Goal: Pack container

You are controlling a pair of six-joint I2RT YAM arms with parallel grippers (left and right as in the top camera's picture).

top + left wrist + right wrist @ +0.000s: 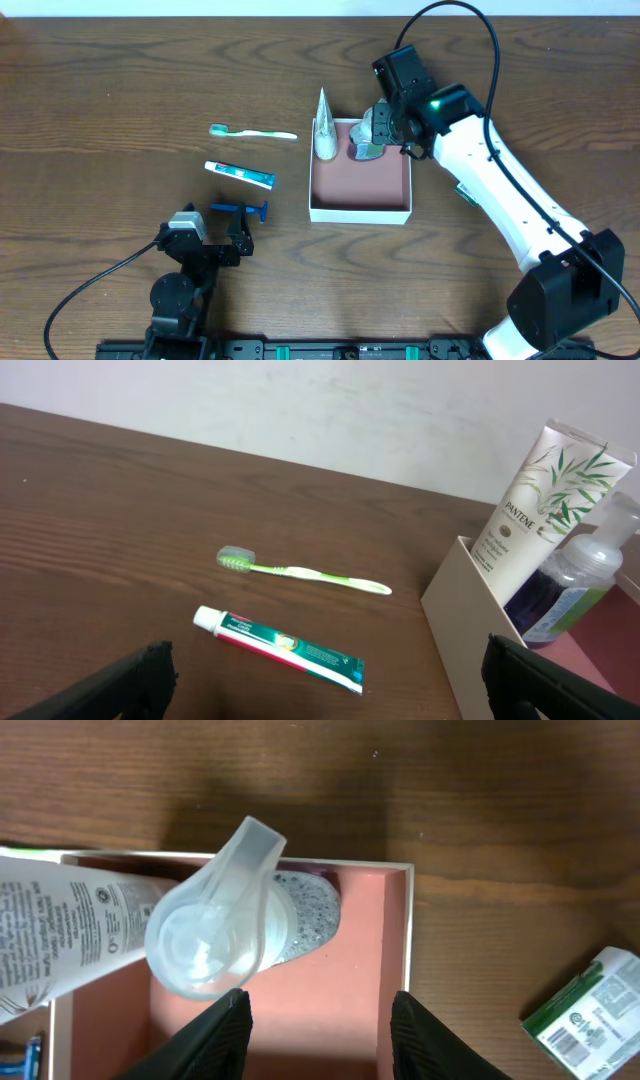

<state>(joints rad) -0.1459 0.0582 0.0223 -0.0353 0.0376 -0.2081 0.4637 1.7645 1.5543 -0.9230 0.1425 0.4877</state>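
Overhead, the container [365, 188] is a shallow square box, open on top, with thin white walls and a flat, matt pinkish-brown floor. It sits on the dark wood-grain worktop [120, 80], directly beneath the right fingers [225, 1025] and well ahead and to the right of the left fingers [140, 680].

A white Pantene tube [322, 125] with a bamboo-leaf print stands on its cap in the far-left corner. Beside it stands a clear pump bottle [215, 935] of bluish-purple liquid, its translucent plastic pump head just beyond the tip of the right fingers' left prong.

The white right arm [500, 190] reaches from the near-right edge across to the box, wrist pointed down at a slight tilt. Its black fingers are spread apart and grasp nothing. Off to their right, a green-and-white packet [590, 1010] with a barcode lies on the wood.

The black left arm [185, 270] sits low at the near edge, aimed forward. Its fingers are spread wide, released, with nothing between them. Ahead of them lie a small white-capped toothpaste tube [280, 645] and, farther on, a slim green-and-white toothbrush [300, 570]. A blue razor [240, 209] lies just past the fingertips in the overhead view.
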